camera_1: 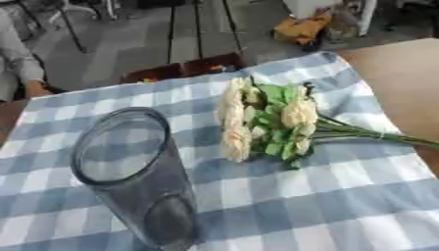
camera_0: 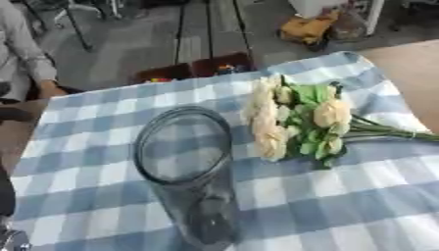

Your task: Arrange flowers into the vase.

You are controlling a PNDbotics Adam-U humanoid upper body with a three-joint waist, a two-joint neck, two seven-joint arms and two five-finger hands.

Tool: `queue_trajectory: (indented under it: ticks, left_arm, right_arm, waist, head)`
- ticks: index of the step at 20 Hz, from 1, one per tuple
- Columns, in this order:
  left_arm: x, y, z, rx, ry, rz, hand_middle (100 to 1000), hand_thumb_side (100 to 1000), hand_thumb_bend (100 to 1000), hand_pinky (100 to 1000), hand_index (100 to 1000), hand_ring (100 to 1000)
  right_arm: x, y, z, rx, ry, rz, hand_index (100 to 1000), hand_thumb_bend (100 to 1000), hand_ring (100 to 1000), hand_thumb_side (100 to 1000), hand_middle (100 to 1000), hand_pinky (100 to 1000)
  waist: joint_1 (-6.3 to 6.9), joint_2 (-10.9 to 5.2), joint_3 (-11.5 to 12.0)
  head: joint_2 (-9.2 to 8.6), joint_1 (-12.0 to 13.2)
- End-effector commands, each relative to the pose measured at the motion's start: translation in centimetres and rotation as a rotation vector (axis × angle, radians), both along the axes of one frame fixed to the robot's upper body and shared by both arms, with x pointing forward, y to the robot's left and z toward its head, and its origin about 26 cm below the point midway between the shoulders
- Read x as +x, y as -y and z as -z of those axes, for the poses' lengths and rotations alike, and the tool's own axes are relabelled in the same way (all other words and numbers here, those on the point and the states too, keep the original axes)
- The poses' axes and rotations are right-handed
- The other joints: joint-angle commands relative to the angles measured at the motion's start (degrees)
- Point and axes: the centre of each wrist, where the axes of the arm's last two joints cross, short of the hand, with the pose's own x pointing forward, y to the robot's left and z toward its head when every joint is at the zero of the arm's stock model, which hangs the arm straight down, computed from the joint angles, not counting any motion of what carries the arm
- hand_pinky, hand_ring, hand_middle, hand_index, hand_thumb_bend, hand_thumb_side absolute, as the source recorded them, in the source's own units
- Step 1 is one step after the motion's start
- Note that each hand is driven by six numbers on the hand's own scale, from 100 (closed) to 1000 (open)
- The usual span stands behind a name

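Vase empty, flowers lying beside it, no hand engaged.

Left eye view: the clear glass vase (camera_0: 184, 166) stands upright at centre-left of the frame on the blue-and-white checked cloth (camera_0: 343, 196) covering the tabletop, mouth open and nothing inside. The cream flowers (camera_0: 296, 120) with green leaves lie flat at centre-right, stems running toward the right edge, probably staged for pickup. Right eye view: vase at lower left, bouquet just beside it, apart. Only part of one robot hand appears, so finger state cannot be told.

Blue-checked tablecloth (camera_0: 343, 206) over table, bearing glass vase (camera_1: 129, 171) and cream flower bunch (camera_0: 296, 117).
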Motion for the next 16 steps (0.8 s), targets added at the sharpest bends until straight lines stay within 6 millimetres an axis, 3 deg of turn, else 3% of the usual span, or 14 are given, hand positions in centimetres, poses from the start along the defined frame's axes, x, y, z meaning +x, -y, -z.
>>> queue_trajectory:
  ticks: [1,5,10,16]
  left_arm:
    - [-0.3,-0.4,-0.8,0.016,0.03,-0.005,774,1000,100,507,855,709]
    - [-0.3,-0.3,-0.7,0.025,0.023,-0.002,774,1000,100,507,856,709]
    - [-0.3,-0.2,-0.6,0.039,0.014,0.003,774,1000,100,507,856,710]
    - [-0.4,-0.2,-0.6,0.053,0.003,0.006,774,1000,100,507,856,711]
  right_arm:
    - [0.0,0.6,-1.9,-0.14,-0.106,0.146,870,448,791,1000,692,813]
    - [1.3,1.1,-3.7,-0.278,-0.276,0.295,882,515,802,1000,730,823]
    - [3.4,2.2,-5.3,-0.437,-0.479,0.404,897,538,815,1000,770,826]
    - [5.2,3.5,-6.4,-0.586,-0.654,0.456,904,540,832,981,810,830]
  waist:
    - [-0.75,-1.43,-0.11]
    - [-1.05,-1.98,0.03]
    - [-1.31,-2.87,0.46]
    - [-1.49,-3.56,0.65]
  head:
    - [-0.11,-0.38]
    - [0.41,-1.54]
    - [0.68,-3.27]
    - [0.75,-3.29]
